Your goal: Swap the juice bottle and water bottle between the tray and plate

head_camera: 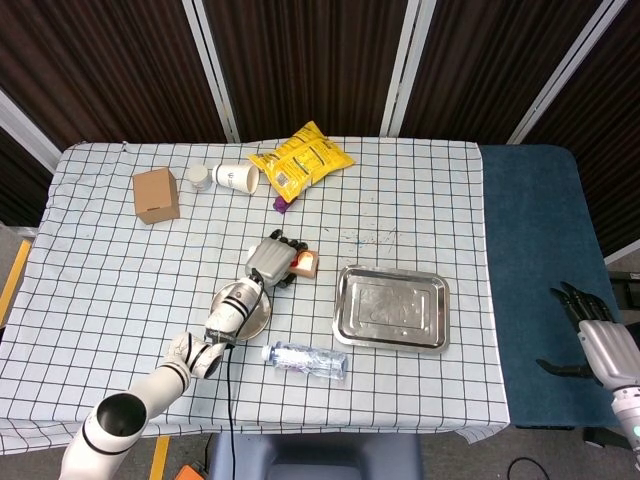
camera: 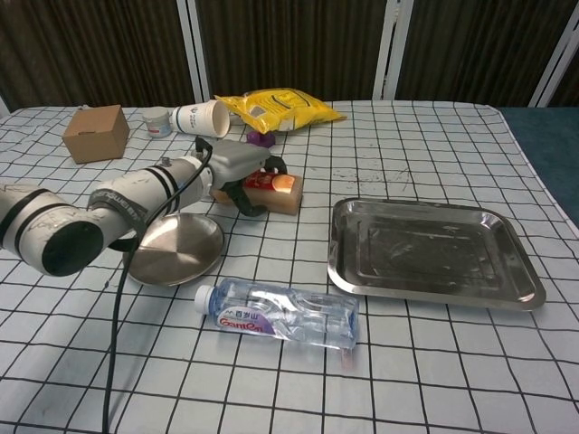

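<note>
Left hand (camera: pixel 242 172) curls over the small orange juice bottle (camera: pixel 276 188), which lies on its side on the checked worktop (camera: pixel 434 362); fingers wrap its near end, so I judge it gripped, though contact under the palm is hidden. Bottle's long axis runs roughly across the worktop, its free end sticking out beyond the fingers toward the tray side. Round metal plate (camera: pixel 172 249) sits just on the near side of the hand, empty. Clear plastic water bottle (camera: pixel 276 312) lies on its side nearer still, beyond the plate, on bare cloth, cap toward the plate. Rectangular steel tray (camera: pixel 430 251) lies well off on the bottle-tip side, also empty. Right hand (head_camera: pixel 598 340) hangs off the checked worktop's right edge, fingers spread, holding nothing. Left hand is plainly nearer both bottles.
</note>
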Available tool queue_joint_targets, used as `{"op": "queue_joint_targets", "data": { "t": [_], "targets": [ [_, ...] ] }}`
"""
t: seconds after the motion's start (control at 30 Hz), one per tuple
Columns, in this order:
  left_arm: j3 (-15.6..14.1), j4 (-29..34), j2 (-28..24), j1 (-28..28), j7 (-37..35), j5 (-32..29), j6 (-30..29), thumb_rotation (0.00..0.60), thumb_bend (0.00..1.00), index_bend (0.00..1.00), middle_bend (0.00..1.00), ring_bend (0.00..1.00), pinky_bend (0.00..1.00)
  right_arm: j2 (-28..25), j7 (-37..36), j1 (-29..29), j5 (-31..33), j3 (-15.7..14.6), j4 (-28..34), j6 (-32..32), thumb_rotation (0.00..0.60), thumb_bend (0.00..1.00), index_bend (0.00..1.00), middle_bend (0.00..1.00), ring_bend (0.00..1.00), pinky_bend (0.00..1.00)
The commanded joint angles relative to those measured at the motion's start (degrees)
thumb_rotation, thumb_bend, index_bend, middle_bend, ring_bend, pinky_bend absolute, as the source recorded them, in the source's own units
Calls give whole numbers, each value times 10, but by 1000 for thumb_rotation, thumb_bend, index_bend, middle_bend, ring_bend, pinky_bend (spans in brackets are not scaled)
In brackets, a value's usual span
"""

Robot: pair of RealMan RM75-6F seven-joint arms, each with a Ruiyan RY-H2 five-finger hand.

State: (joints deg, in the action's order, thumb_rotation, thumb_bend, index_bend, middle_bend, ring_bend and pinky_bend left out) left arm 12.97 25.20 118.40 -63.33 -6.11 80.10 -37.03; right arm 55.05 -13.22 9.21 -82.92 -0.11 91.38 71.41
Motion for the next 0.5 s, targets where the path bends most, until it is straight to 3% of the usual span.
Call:
{"op": "queue_joint_targets", "data": {
  "t": [0.03,0.17,0.27,0.33,0.5],
  "targets": [
    [-11,-20,6,4,-24,14,-36,600,529,797,842,611,362,0,1,0,1,2,0,1,600,239,0,0,0,104],
    [-19,-14,-8,18,-23,20,-72,600,566,807,846,617,366,-1,3,-1,1,2,5,1,600,239,0,0,0,104],
    [-23,29,-39,36,0,22,-108,600,567,806,841,617,365,0,5,1,-5,-1,7,-4,600,239,0,0,0,104],
    [-22,84,-70,54,30,19,-135,600,567,805,839,617,364,1,9,4,-9,-3,10,-11,600,239,0,0,0,104],
    [-37,296,-175,126,149,4,-195,600,568,805,840,617,365,2,20,4,-26,-8,22,-6,600,239,0,0,0,104]
  ]
}}
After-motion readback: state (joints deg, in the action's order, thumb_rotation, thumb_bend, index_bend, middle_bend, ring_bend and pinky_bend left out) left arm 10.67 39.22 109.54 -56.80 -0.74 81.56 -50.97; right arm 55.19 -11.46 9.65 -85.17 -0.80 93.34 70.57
